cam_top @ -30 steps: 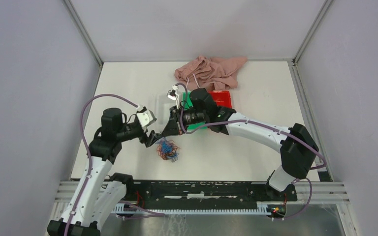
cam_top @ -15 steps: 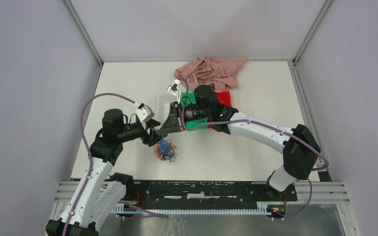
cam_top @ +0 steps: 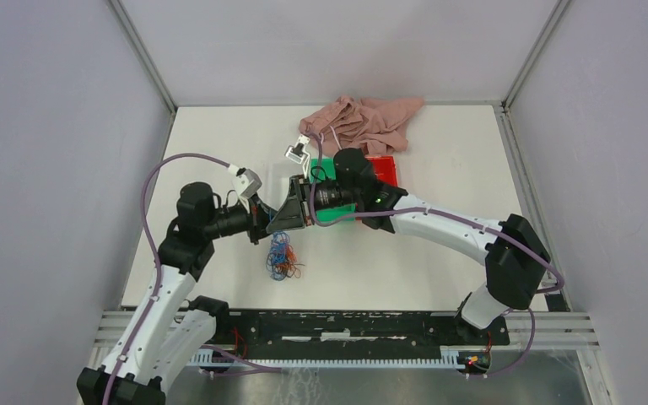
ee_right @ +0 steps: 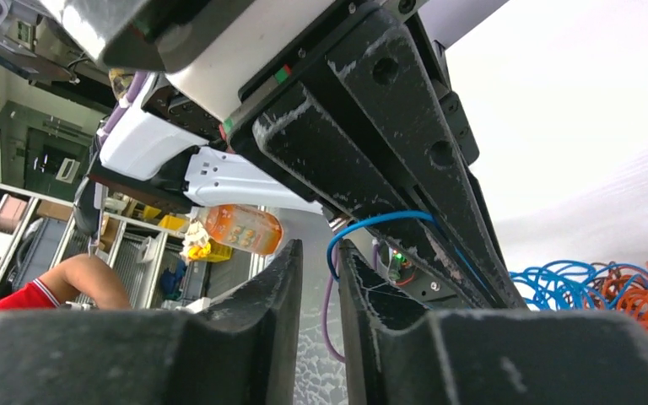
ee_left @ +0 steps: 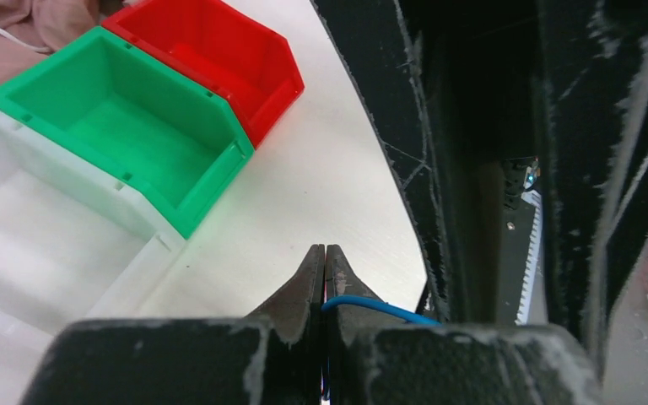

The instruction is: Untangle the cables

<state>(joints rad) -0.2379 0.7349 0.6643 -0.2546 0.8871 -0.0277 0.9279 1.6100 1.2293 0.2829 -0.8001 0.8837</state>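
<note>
Above the white surface (cam_top: 439,261) the cables (cam_top: 281,258) hang bunched just below my left claw (ee_left: 325,253), which is clamped on one blue strand (ee_left: 363,305). My right claw (ee_right: 319,253) stands slightly apart, gripping nothing I can see. I should draw that strand slowly away from the bunch. How it threads into the tangle I cannot make out.
</note>
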